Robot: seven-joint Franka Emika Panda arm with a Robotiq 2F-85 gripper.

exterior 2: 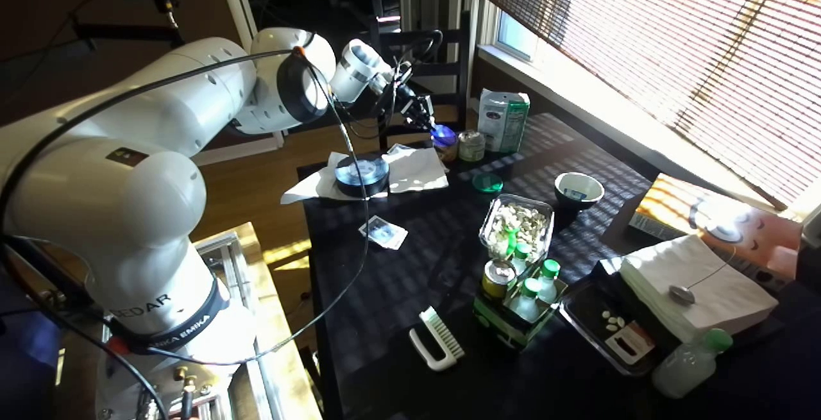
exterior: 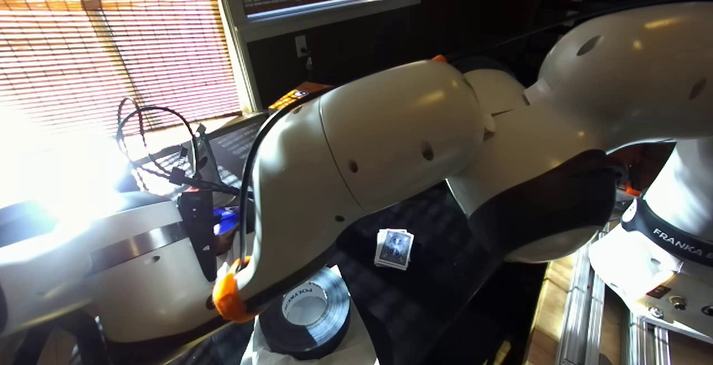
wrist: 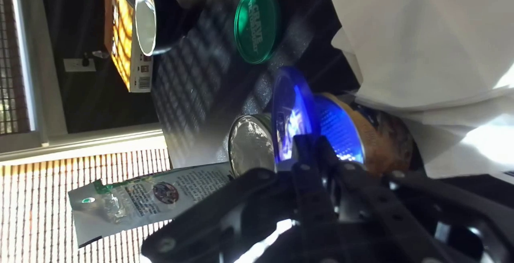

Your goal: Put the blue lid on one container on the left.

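one gripper (wrist: 318,147) holds one blue lid (wrist: 292,104), seemingly tilted, near two containers (wrist: 383,140)

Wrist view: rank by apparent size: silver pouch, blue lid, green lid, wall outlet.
1. silver pouch
2. blue lid and green lid: too close to rank; blue sits nearer the camera
3. wall outlet

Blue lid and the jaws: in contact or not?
Touching. The wrist view shows the jaws shut on the edge of the blue lid, which stands steeply tilted from their tips.
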